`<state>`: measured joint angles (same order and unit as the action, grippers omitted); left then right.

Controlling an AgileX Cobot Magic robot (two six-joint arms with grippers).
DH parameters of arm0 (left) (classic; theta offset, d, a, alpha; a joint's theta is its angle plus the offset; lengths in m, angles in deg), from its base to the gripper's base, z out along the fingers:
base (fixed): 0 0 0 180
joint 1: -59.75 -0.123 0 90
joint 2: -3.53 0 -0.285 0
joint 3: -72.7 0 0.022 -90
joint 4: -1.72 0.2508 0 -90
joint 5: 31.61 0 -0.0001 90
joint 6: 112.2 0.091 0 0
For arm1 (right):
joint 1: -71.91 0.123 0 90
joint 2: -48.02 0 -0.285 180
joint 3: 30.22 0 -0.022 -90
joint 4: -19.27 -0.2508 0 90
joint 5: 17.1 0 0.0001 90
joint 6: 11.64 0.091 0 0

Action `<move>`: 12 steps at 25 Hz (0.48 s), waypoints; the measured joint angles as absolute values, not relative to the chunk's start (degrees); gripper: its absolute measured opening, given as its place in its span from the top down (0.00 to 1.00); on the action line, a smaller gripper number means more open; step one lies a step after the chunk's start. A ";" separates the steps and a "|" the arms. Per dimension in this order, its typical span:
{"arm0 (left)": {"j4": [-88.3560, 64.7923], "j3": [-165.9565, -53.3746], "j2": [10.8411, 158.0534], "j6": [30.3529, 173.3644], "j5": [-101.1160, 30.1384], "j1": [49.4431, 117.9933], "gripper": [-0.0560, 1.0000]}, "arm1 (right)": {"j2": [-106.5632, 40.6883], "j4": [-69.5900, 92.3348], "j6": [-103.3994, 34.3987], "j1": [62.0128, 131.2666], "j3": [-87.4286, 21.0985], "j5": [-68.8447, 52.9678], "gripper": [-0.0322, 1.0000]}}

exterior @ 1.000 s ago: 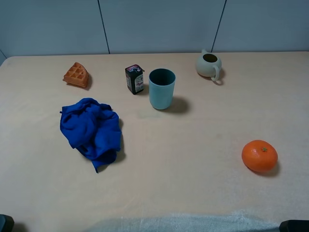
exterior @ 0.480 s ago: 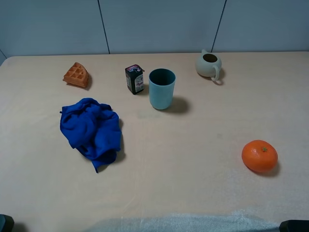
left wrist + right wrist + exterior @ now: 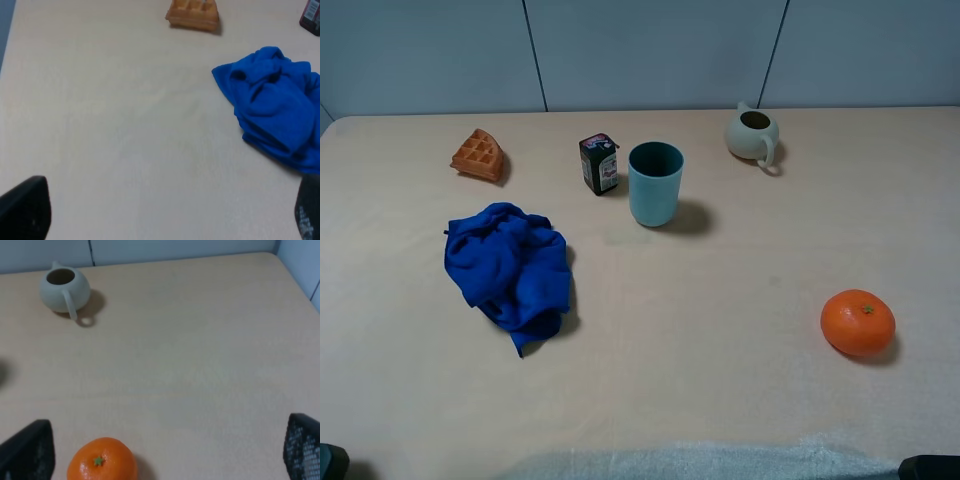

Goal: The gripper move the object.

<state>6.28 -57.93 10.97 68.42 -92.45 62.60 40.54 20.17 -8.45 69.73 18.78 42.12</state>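
Observation:
The object, a small black carton (image 3: 599, 164) with pink and white label marks, stands upright at the back of the table, just left of the teal cup (image 3: 655, 183). Its edge shows in the corner of the left wrist view (image 3: 311, 12). My left gripper (image 3: 167, 212) is open and empty, far from the carton, near the table's front left. My right gripper (image 3: 165, 450) is open and empty at the front right, with the orange (image 3: 102, 460) between its spread fingertips' lines. In the high view only dark bits of the arms show at the bottom corners.
A crumpled blue cloth (image 3: 510, 263) lies left of centre, also in the left wrist view (image 3: 272, 107). A waffle wedge (image 3: 478, 155) sits at the back left. A pale jug (image 3: 754, 133) stands at the back right. An orange (image 3: 858, 322) lies front right.

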 joint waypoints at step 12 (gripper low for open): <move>6.28 -57.93 10.97 68.42 -92.45 62.60 0.01 | 40.54 20.06 -8.47 69.73 18.78 42.12 0.30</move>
<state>6.28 -57.93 10.97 68.42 -92.45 62.60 40.54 20.06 -8.47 69.73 18.78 42.12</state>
